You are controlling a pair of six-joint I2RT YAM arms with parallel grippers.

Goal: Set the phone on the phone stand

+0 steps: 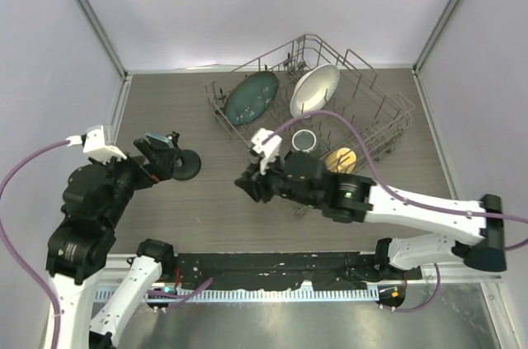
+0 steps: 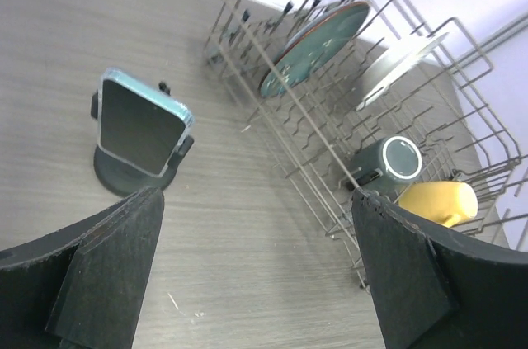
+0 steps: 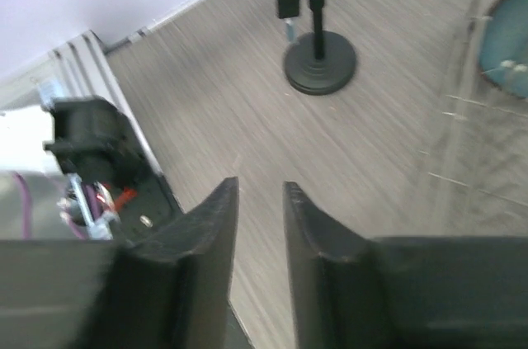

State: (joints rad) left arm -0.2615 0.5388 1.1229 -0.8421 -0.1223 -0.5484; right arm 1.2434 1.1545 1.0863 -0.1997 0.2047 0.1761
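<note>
Left tool stands wide open just short of the phone stand, its two dark fingers spread far apart with nothing between them and nothing touching them. On the stand sits the phone, leaning back in the cradle at the top of the short arm, its dark glossy screen facing the left wrist camera and a pale teal edge showing round its rim. The stand's round disc base rests flat on the grey wood-grain worktop.

Right tool hangs over the worktop well apart from the stand, on the side away from the left tool. Its fingers are drawn near each other, leaving a narrow gap, and they grip nothing. From its wrist camera the back of the stand is seen: the disc base, the thin upright post and its clamp, with only a sliver of the phone at the top edge of the view.

Beyond the right tool from the stand sits a wire dish rack. It holds a teal plate and a white bowl, both on edge, a dark mug and a yellow item whose kind I cannot tell.
</note>
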